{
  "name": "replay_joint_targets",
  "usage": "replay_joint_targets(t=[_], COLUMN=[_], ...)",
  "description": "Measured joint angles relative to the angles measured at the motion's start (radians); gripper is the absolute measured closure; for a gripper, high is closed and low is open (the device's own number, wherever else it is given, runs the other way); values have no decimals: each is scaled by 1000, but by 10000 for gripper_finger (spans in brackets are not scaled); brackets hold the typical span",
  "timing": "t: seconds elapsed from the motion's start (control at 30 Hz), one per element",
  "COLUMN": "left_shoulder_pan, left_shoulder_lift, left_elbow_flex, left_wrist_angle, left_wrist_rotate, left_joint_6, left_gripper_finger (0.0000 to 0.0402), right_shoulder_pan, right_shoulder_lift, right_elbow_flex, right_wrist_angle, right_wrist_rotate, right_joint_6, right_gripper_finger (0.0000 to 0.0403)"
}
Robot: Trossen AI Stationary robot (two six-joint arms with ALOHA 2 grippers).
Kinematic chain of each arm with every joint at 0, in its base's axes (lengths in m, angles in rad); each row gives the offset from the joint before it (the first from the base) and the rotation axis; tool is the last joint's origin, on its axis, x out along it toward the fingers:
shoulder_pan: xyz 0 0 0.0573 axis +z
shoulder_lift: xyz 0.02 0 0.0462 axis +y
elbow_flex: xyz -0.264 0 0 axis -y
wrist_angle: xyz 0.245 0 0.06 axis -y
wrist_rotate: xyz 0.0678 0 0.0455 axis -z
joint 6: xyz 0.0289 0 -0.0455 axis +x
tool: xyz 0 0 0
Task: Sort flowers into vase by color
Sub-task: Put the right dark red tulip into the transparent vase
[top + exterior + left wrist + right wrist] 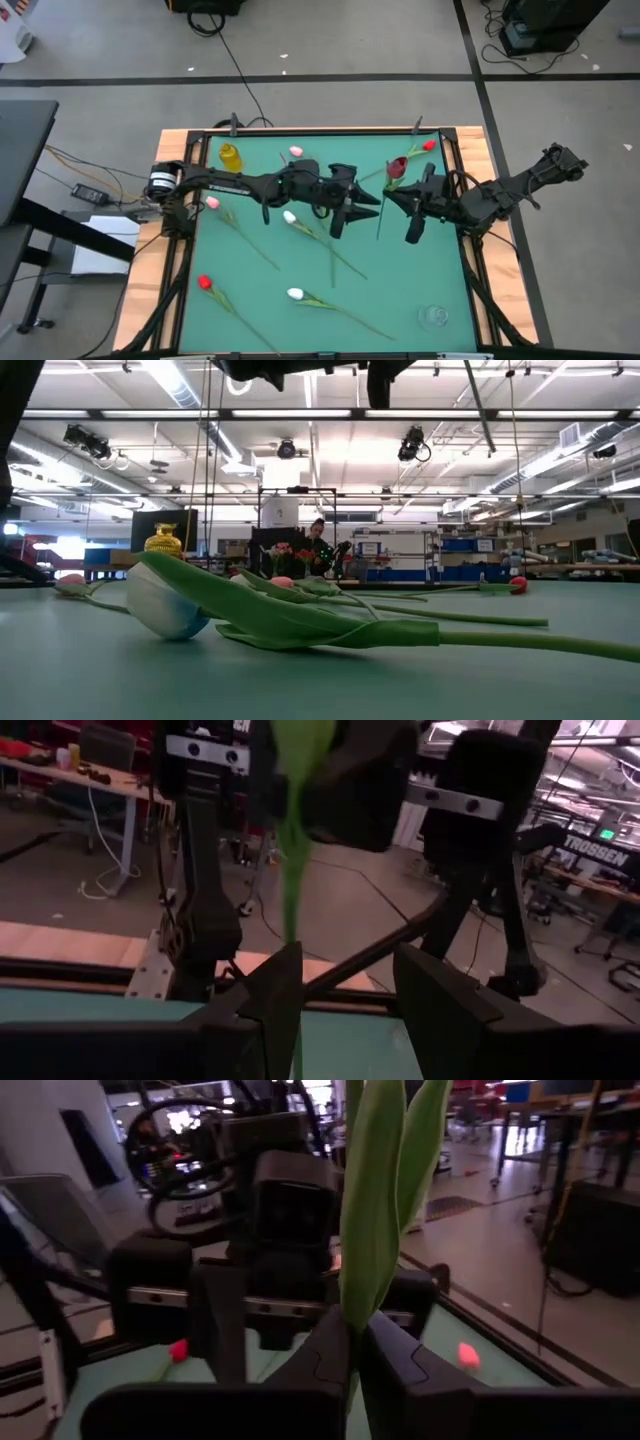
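Note:
My right gripper (352,1348) (408,222) hangs over the table's middle right, shut on a dark maroon tulip (397,168). The tulip's stem (379,220) runs toward the near edge. My left gripper (345,985) (352,210) faces it from the left, open. The stem (292,870) passes between its fingers, close to one finger (280,985); whether they touch, I cannot tell. Other tulips lie flat on the green mat: pink (296,152) (212,203), white (290,217) (295,294) (165,608) and red (205,283) (430,146). My right gripper pinches the maroon tulip's green stem where the leaves start (352,1320), between its two fingers. The fingers come level from the table's right side and lie across the stem. The leaves (375,1200) stand clear beyond the fingertips, and the tulip is held above the mat.
A yellow vase (231,157) (163,542) stands near the far left corner and a clear glass vase (433,318) near the near right corner. A wooden frame (172,250) borders the mat. The two grippers are close together over the middle.

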Motion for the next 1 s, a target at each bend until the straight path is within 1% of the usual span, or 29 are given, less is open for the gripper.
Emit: replay_joint_targets(t=[0.13, 0.23, 0.33, 0.43, 0.5, 0.7, 0.93, 1.0], left_shoulder_pan=[5, 5, 6, 3, 0, 0, -1, -1], left_shoulder_lift=[15, 18, 19, 19, 19, 27, 28, 28], left_elbow_flex=[13, 17, 17, 17, 17, 17, 17, 17], left_wrist_angle=[-13, -21, -19, 1, 0, 14, 19, 20], left_wrist_rotate=[-18, -53, -53, -30, -25, -25, -23, -22], left_joint_6=[-4, -8, -4, 17, 23, 23, 24, 24], left_gripper_finger=[237, 237, 237, 240, 246, 275, 290, 302], right_shoulder_pan=[0, 0, 0, -1, -6, -38, -60, -63], right_shoulder_lift=[0, 0, 0, 0, 0, 0, 1, 1], right_elbow_flex=[0, 0, 0, 0, 0, 0, 0, 0], right_wrist_angle=[24, 46, 52, 52, 57, 67, 69, 70], right_wrist_rotate=[-8, -8, -8, -10, -15, -82, -121, -132], right_joint_6=[-4, -28, -45, -53, -67, -71, -71, -71], right_gripper_finger=[382, 382, 382, 382, 382, 382, 382, 379])
